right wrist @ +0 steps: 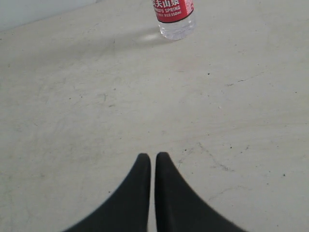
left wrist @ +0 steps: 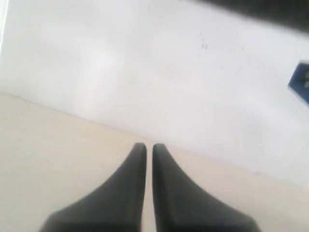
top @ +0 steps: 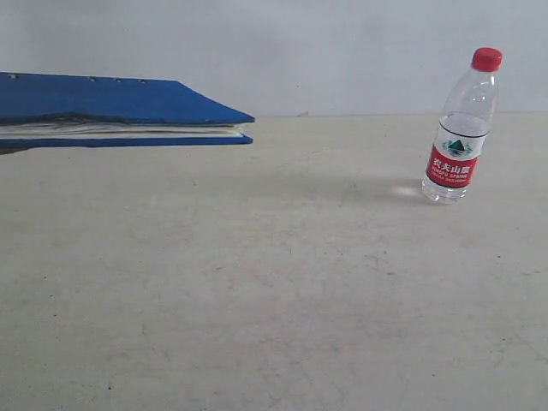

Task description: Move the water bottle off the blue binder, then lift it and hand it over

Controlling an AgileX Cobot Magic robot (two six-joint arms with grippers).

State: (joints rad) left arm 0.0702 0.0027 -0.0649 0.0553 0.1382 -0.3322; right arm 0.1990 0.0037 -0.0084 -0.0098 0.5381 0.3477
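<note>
Clearly, your water bottle (top: 460, 128) stood upright at frame right on the worktop (top: 257, 300), well apart from the blue binder (top: 111, 107), upper left. Your left end effector (left wrist: 149, 147) and right end effector (right wrist: 152, 157) were pressed together, empty; unopened, they might merely have shoved the binder.

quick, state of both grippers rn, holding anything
left gripper: closed, fingers together, holding nothing
right gripper: closed, holding nothing; the water bottle stands on the table apart from it

Left tool (left wrist: 145, 147), right tool (right wrist: 152, 156), black (tapered)
</note>
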